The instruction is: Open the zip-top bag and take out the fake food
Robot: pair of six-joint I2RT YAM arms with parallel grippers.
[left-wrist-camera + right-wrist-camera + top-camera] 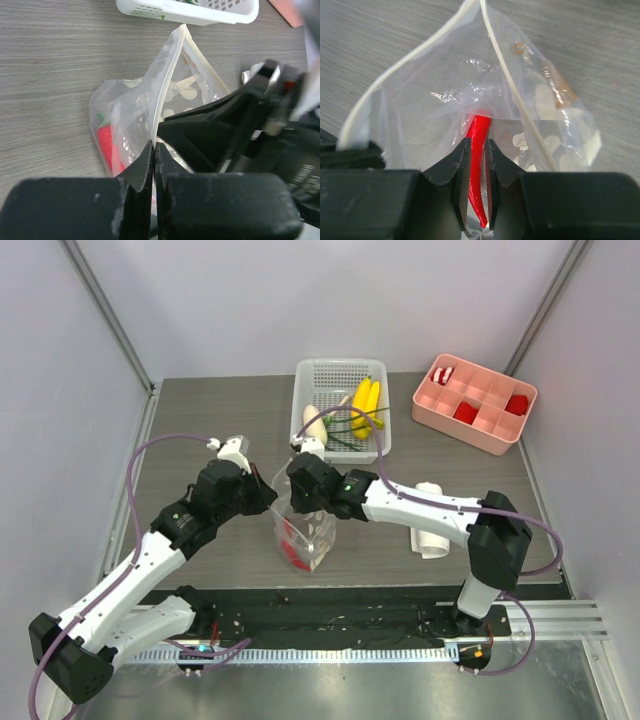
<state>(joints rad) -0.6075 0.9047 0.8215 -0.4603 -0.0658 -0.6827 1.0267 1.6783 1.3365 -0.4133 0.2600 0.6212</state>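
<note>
The zip-top bag stands in the middle of the table with its mouth held open. My left gripper is shut on the bag's zip edge, seen in the left wrist view at the fingertips. My right gripper reaches into the bag's mouth. In the right wrist view its jaws are part shut above a red chili inside the clear bag. The chili also shows through the plastic in the left wrist view. A yellow banana bunch, a white radish and green stems lie in the white basket.
The white basket stands just behind the bag. A pink tray with red blocks is at the back right. A rolled white cloth lies beneath the right arm.
</note>
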